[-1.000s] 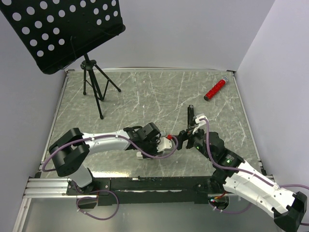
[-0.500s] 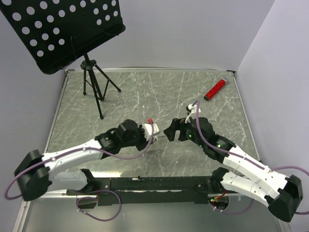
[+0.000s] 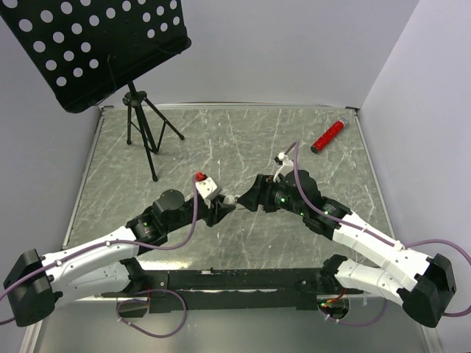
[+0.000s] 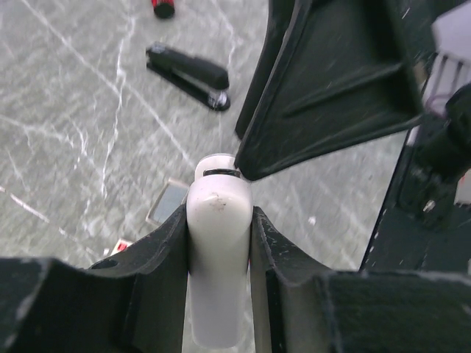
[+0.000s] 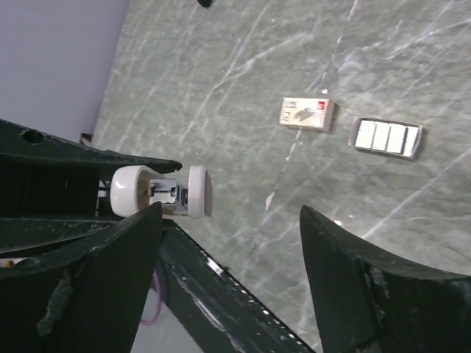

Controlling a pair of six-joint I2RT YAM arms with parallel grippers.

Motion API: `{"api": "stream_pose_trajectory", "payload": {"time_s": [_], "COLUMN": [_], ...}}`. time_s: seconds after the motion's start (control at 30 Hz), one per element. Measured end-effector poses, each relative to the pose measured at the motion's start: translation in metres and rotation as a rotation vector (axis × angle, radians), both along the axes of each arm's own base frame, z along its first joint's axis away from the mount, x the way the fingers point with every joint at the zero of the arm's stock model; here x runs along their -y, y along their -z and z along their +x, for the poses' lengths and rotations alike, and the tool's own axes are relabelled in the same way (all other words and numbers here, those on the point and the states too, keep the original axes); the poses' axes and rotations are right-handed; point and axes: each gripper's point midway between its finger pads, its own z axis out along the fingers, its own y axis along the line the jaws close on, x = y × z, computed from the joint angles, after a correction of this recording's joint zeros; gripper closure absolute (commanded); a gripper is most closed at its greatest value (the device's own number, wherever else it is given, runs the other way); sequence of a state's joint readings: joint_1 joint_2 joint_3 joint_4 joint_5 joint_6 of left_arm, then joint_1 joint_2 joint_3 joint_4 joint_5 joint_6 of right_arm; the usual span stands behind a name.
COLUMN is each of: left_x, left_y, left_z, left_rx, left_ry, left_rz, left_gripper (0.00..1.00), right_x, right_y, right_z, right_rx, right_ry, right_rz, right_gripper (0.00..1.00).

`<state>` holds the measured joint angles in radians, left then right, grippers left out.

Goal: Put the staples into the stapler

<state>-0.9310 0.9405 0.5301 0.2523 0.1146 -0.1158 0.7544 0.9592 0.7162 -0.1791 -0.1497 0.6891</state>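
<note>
The left gripper has lifted and tilted nearly level; the right has moved toward it. Left gripper (image 4: 218,220) clamps a white bar (image 4: 217,250); right gripper (image 5: 230,209) gapes wide, empty. Stapler (image 4: 188,75) lies beyond them, toward the red cylinder (image 3: 329,135). Staples box (image 5: 307,114) sits just beside its tray (image 5: 386,137), print unreadable.

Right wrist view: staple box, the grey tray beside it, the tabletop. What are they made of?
The staple box looks like matte cardboard: cream, reddish print, sharp flat corners. The tray has a dull grey rim, plastic or metal, unclear; the bright segmented blocks inside glint like metal. The tabletop shows a grey-green marble pattern with white veins; stone or printed laminate, cannot tell.
</note>
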Motion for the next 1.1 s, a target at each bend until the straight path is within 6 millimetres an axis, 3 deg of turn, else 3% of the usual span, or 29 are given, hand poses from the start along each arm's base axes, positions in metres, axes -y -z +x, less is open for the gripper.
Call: {"api": "stream_pose_trajectory", "payload": {"time_s": [0.2, 0.37, 0.77, 0.87, 0.9, 0.93, 1.1], "left_x": [0.003, 0.005, 0.019, 0.020, 0.020, 0.019, 0.010], "left_y": [-0.015, -0.020, -0.028, -0.024, -0.024, -0.024, -0.047], "left_z": [0.000, 0.000, -0.008, -0.006, -0.005, -0.005, 0.000], "left_rx": [0.004, 0.000, 0.013, 0.014, 0.015, 0.017, 0.068], "left_ry": [-0.002, 0.002, 0.082, 0.078, 0.074, 0.070, 0.010], "left_rz": [-0.067, -0.092, -0.110, -0.096, -0.093, -0.094, -0.153], "left_gripper": [0.99, 0.99, 0.99, 0.99, 0.99, 0.99, 0.99], "right_x": [-0.004, -0.005, -0.001, -0.003, -0.004, -0.005, 0.002], "right_y": [-0.007, -0.009, -0.010, -0.008, -0.008, -0.009, -0.017], "right_z": [0.000, 0.000, 0.003, 0.004, 0.004, 0.004, 0.012], "right_rx": [-0.012, -0.033, -0.068, -0.080, -0.086, -0.091, -0.104], "right_ry": [0.001, 0.016, 0.071, 0.066, 0.064, 0.065, 0.090], "right_rz": [0.046, 0.071, 0.102, 0.109, 0.115, 0.123, 0.176], "right_gripper": [0.34, 0.56, 0.60, 0.82, 0.95, 1.00, 1.00]}}
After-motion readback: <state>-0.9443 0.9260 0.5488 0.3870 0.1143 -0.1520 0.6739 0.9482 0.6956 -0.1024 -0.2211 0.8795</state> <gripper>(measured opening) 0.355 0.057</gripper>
